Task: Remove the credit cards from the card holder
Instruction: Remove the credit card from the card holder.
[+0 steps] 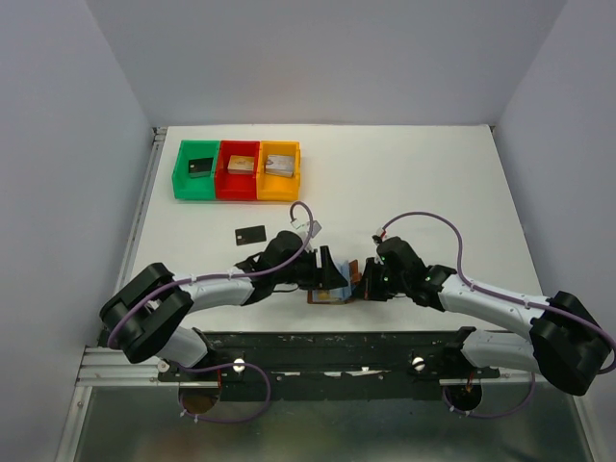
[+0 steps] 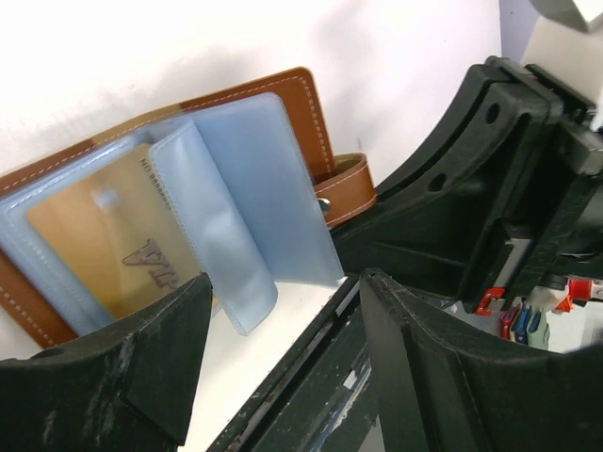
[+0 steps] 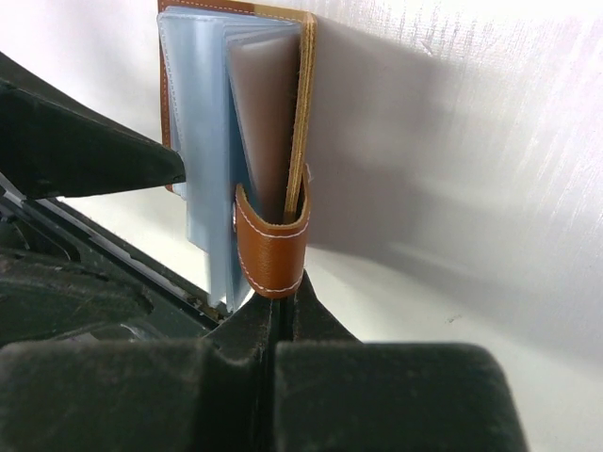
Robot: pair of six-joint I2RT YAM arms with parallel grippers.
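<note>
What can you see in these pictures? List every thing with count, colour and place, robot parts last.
holder: one, brown and pale blue, open, near middle
strap: one, brown, on holder's edge
gold card: one, in a holder pocket
black card: one, loose, left of centre
bins: three, green, red, orange, far left
blocks: three, dark, tan, grey, one per bin
table: one, white
arms: two, black and white, near edge
left hand: open, beside holder
right hand: shut, seemingly pinching strap
</note>
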